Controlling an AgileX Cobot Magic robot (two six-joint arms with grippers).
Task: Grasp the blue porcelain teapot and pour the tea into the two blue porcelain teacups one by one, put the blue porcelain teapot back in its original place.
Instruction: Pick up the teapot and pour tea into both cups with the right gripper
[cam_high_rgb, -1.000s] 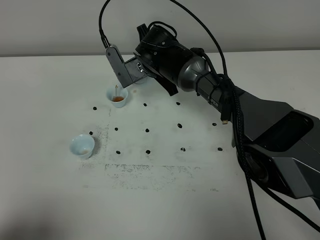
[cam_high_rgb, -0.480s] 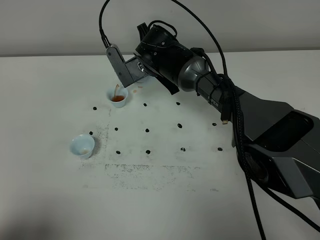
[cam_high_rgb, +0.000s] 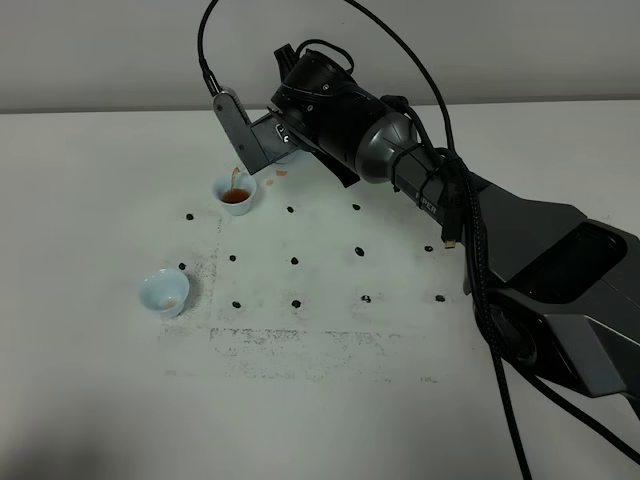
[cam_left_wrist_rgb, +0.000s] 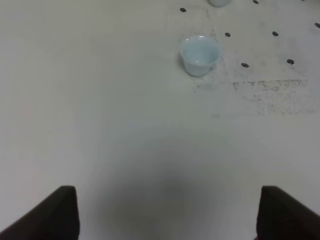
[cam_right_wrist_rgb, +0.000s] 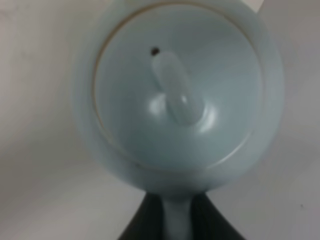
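While right fingers (cam_right_wrist_rgb: 137, 226) clamp teapot (cam_right_wrist_rgb: 175, 100) handle, tea (cam_high_rgb: 236, 197) streams into far teacup (cam_high_rgb: 236, 209).

Pale-blue lidded teapot (cam_right_wrist_rgb: 177, 95) streams brown tea into far teacup (cam_high_rgb: 236, 193); near teacup (cam_high_rgb: 165, 292) stands upright apart.

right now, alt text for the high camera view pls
A dark robot arm reaches from the right across a white table, its gripper tipping a mostly hidden teapot so tea streams into the far teacup. A second teacup sits apart, nearer the camera.
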